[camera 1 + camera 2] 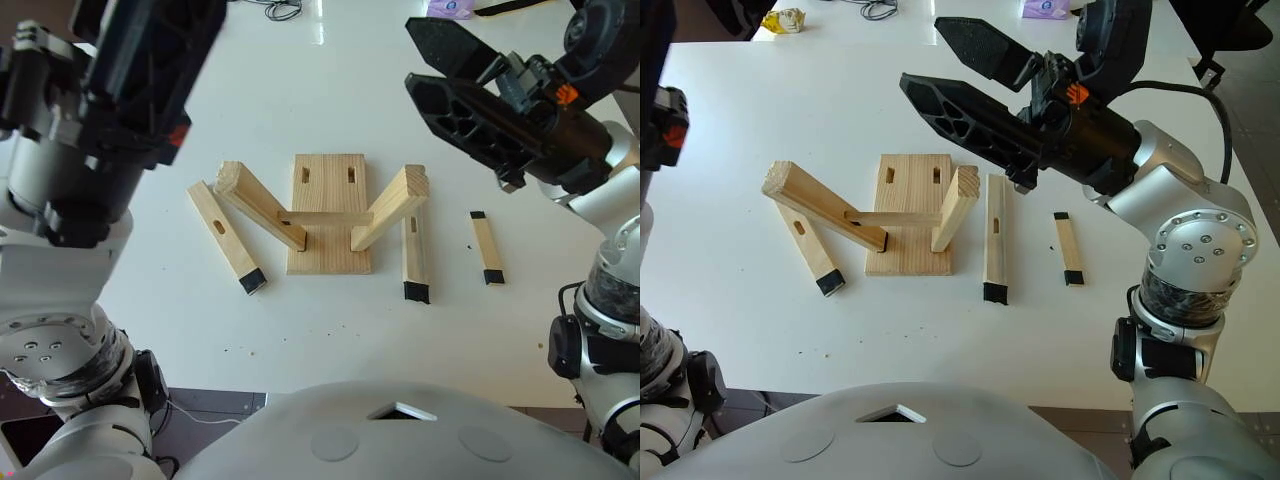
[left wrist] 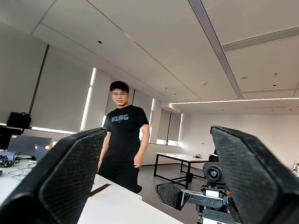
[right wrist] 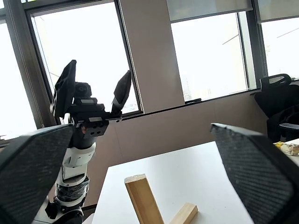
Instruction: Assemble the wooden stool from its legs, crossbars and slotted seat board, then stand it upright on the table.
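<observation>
Left pincer [image 2: 159, 130]: fingers spread, empty, raised over the left of the white surface [image 1: 300, 100].
Right pincer [image 1: 925, 55]: fingers spread, empty, high on the right.
Pale slotted wooden seat board [image 1: 328, 250]: flat, mid-surface.
Frame: two slanted wooden legs [image 1: 258, 203] [image 1: 390, 207] bridged by a thin wooden crossbar [image 1: 325, 218], propped on the board (joint seating cannot be judged).
Loose black-tipped legs [image 1: 226, 236] [image 1: 414, 258]: flanking the board.
Short black-ended crossbar [image 1: 487, 247]: apart, right.
Risk: lifting the frame by one leg could pull the crossbar out; a nudge could slide it off.

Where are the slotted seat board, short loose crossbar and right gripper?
slotted seat board [image 1: 328, 252], left eye view, bare lower part.
short loose crossbar [image 1: 487, 248], left eye view, its middle.
right gripper [image 1: 408, 53], left eye view, midway between fingertips.
</observation>
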### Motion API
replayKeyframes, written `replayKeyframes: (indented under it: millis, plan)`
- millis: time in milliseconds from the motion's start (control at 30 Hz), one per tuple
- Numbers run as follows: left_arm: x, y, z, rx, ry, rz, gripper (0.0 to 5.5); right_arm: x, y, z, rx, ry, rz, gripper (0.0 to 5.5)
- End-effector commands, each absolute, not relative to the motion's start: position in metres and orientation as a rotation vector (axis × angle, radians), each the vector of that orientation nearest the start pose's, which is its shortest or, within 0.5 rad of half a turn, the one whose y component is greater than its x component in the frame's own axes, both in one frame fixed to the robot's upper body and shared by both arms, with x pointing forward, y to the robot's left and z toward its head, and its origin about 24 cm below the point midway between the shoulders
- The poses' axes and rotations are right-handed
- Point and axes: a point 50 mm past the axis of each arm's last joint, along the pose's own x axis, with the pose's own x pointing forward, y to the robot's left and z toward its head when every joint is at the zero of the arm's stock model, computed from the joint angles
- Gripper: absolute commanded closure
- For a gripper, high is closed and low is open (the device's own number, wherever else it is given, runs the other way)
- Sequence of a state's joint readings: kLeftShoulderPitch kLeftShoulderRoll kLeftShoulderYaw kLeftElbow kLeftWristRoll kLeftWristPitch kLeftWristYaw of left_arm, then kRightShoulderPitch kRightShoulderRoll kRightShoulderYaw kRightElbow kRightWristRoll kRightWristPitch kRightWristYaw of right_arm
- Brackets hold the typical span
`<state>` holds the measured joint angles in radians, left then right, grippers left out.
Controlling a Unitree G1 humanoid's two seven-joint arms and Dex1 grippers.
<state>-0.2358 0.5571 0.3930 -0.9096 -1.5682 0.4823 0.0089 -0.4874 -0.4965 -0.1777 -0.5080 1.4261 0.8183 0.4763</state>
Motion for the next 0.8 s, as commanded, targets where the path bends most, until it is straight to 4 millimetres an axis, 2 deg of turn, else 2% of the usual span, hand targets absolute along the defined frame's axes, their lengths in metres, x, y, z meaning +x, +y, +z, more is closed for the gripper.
replayKeyframes:
  millis: [33,133,267,433,533,633,733,800]
  plan:
    - [0.181,0.153,0.258,-0.437,-0.405,-0.865,1.92,0.226,-0.111,0.243,0.392,-0.151,1.405,0.1]
    - [0.196,0.149,0.253,-0.416,-0.396,-0.864,1.92,0.226,-0.102,0.236,0.375,-0.141,1.414,0.1]
    - [0.202,0.152,0.268,-0.406,-0.492,-0.878,1.92,0.228,-0.101,0.253,0.404,-0.221,1.428,0.1]
    - [0.184,0.156,0.302,-0.356,-0.65,-0.932,1.92,0.226,-0.108,0.278,0.497,-0.321,1.453,0.1]
    - [0.178,0.155,0.305,-0.333,-0.634,-0.954,1.92,0.224,-0.105,0.272,0.467,-0.287,1.457,0.1]
    - [0.187,0.15,0.274,-0.263,-0.421,-0.92,1.92,0.225,-0.099,0.249,0.363,-0.176,1.439,0.1]
    - [0.202,0.15,0.206,-0.222,-0.078,-0.836,1.92,0.229,-0.092,0.212,0.211,-0.025,1.387,0.1]
    - [0.203,0.154,0.173,-0.209,0.05,-0.8,1.92,0.23,-0.09,0.193,0.142,0.042,1.368,0.1]
